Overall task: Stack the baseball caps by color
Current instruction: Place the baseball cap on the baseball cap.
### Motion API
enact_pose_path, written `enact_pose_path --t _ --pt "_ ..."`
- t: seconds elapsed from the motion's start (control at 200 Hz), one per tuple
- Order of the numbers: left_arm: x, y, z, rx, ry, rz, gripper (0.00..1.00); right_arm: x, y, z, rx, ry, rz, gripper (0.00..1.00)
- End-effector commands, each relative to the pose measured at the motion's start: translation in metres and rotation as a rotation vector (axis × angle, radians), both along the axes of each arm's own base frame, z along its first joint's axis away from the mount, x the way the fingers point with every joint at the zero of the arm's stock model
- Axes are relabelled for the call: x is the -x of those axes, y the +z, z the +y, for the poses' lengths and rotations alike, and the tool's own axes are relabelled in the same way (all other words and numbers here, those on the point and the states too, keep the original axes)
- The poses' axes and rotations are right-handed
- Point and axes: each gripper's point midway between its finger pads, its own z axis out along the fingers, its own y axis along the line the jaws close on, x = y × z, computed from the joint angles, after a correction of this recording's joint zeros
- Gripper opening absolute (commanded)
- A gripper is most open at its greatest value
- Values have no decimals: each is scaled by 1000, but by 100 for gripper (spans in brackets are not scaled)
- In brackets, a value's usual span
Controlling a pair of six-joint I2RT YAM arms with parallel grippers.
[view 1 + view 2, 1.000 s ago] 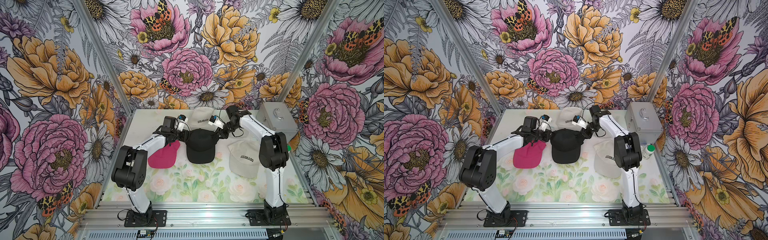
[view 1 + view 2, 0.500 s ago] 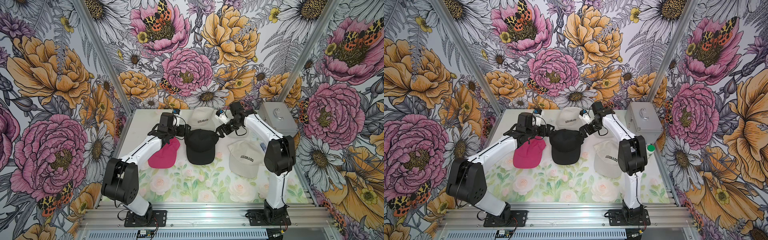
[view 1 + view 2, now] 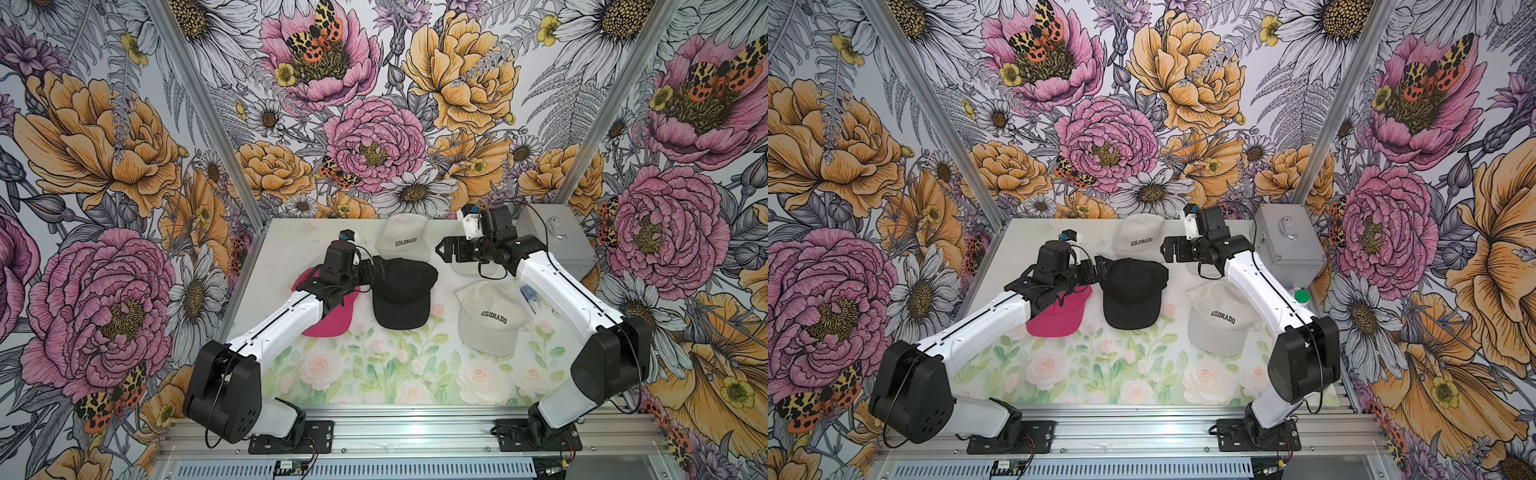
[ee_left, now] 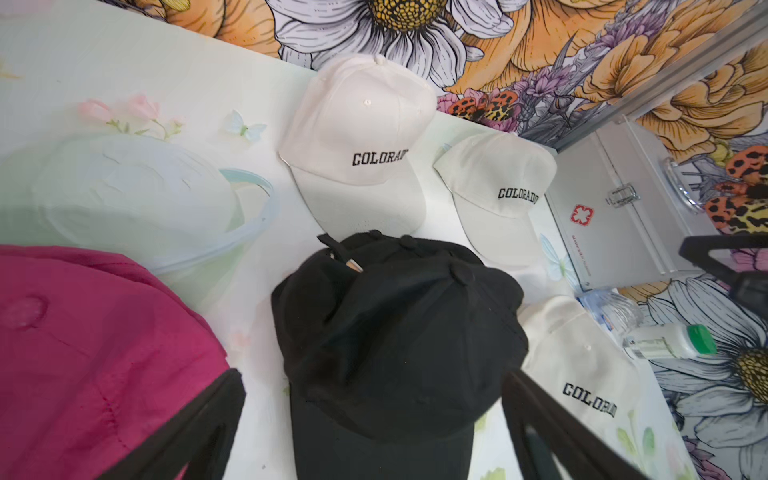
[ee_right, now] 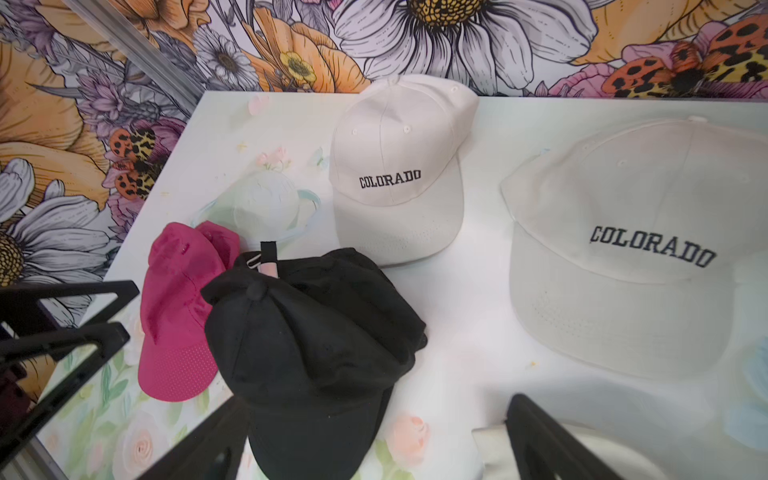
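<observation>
L wrist cam shows 3rd cream cap point(image 4: 494, 195); top views only part of it.

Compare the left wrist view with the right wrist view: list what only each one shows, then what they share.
Left wrist view only: the silver case with its red cross, and the green-lidded bottle. Right wrist view only: the pink cap's perforated brim. Shared: the black cap pile, the pink crown beside it, and two cream COLORADO caps lying beyond the pile.
</observation>
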Motion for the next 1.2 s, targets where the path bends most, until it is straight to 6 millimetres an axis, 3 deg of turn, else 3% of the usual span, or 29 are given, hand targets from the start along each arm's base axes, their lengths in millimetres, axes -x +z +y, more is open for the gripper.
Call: enact_pose_path --t 0.0,0.105,0.2,0.33,0.395,0.645,0.72,0.81,0.885,1.19 --pt "10 -2 -17 121 18 3 99 -3 7 30 -118 -60 -131 99" --pt "7 -19 -19 151 42 21 99 3 -13 48 -93 -34 -164 99" --pt "-4 -23 -23 148 33 30 99 3 -31 69 -111 4 -178 99" --pt "-19 -19 -23 130 45 4 99 -9 -48 76 -54 -24 -181 99" --pt "-25 -29 -22 124 50 23 99 -14 -59 78 -35 -29 -165 99" --pt "-30 -107 -18 75 87 124 99 -22 -135 70 48 -108 -51 99" --pt "-29 -121 -19 92 89 156 99 -22 -148 66 61 -132 -30 99" --pt "-28 -116 -21 104 83 145 99 -21 -148 68 42 -136 -28 99" --pt "-29 -101 -19 98 73 101 99 -22 -140 68 31 -138 -41 99" --pt "-17 -45 1 121 87 33 99 -20 -91 65 -23 -159 -98 99"
